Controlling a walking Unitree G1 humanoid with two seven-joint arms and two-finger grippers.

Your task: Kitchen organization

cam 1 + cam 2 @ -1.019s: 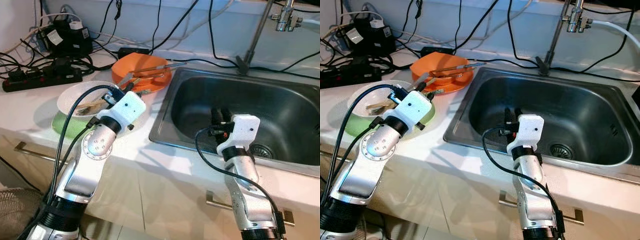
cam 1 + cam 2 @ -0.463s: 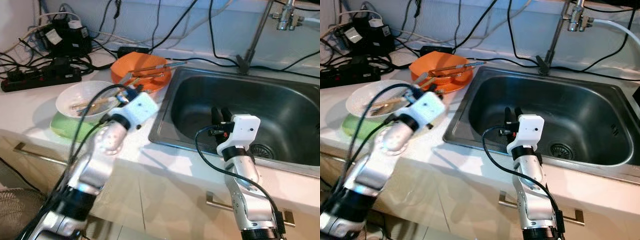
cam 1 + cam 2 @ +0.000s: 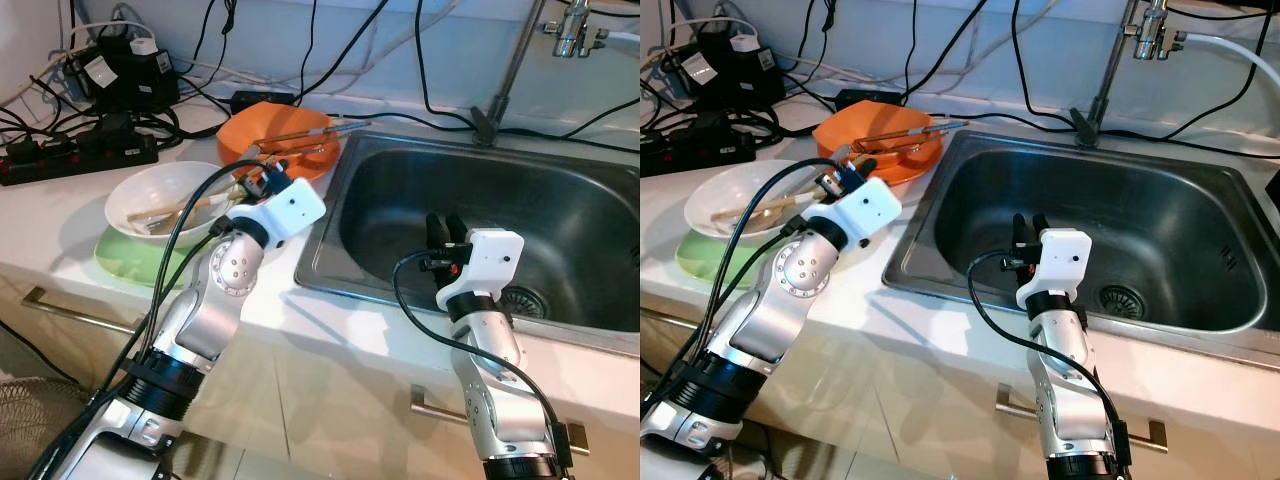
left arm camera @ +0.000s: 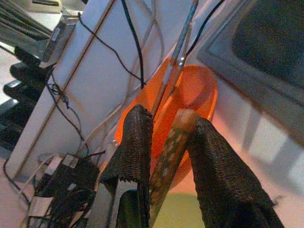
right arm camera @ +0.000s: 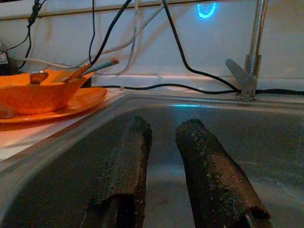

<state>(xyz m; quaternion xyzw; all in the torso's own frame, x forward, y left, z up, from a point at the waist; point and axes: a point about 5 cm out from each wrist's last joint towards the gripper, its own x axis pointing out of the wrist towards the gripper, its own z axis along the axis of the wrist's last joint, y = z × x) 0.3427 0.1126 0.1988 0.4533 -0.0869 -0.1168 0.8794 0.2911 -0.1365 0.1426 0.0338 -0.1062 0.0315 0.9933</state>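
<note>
My left gripper [image 3: 252, 178] hovers over the counter between a white bowl [image 3: 135, 195] and an orange bowl [image 3: 300, 125]. It is open around a brown speckled wooden stick [image 4: 171, 147] that runs lengthwise between its fingers. More utensils [image 3: 170, 208] lie in the white bowl, which sits on a green plate [image 3: 125, 262]. Long metal utensils [image 3: 325, 127] rest across the orange bowl. My right gripper [image 3: 442, 224] hangs inside the steel sink [image 3: 560, 210], open, with nothing between its fingers [image 5: 204, 156].
A tap [image 3: 515, 70] rises behind the sink. A black power strip [image 3: 80, 150], adapters and several cables crowd the back left of the counter. Drawer handles [image 3: 60, 305] run below the counter's front edge.
My left arm has swung right, from over the white bowl's rim towards the orange bowl, its fingers open around the stick. The right arm has stayed put.
</note>
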